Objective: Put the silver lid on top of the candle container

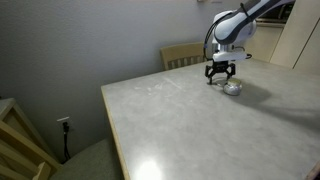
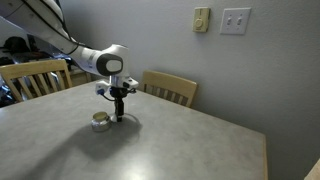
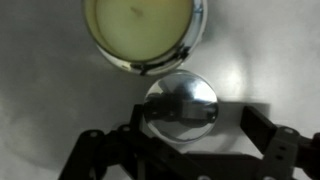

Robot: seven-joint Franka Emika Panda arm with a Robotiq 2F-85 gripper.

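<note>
The candle container (image 3: pixel 145 25) is a round tin with cream wax, at the top of the wrist view. It also shows on the table in both exterior views (image 1: pixel 232 88) (image 2: pixel 100 122). The silver lid (image 3: pixel 180 105) lies flat on the table just beside the container, apart from it. My gripper (image 3: pixel 198 125) is open and low over the table, with the lid between its fingers; the left finger is close to the lid and the right finger stands clear of it. My gripper also shows in both exterior views (image 1: pixel 220 74) (image 2: pixel 118 113), and the lid can be made out in the second.
The pale table (image 1: pixel 190 130) (image 2: pixel 160 150) bears only the container and lid. Wooden chairs stand at its far edge (image 1: pixel 185 55) (image 2: pixel 170 88) (image 2: pixel 35 78). A wooden frame (image 1: pixel 20 145) stands on the floor past the table's corner.
</note>
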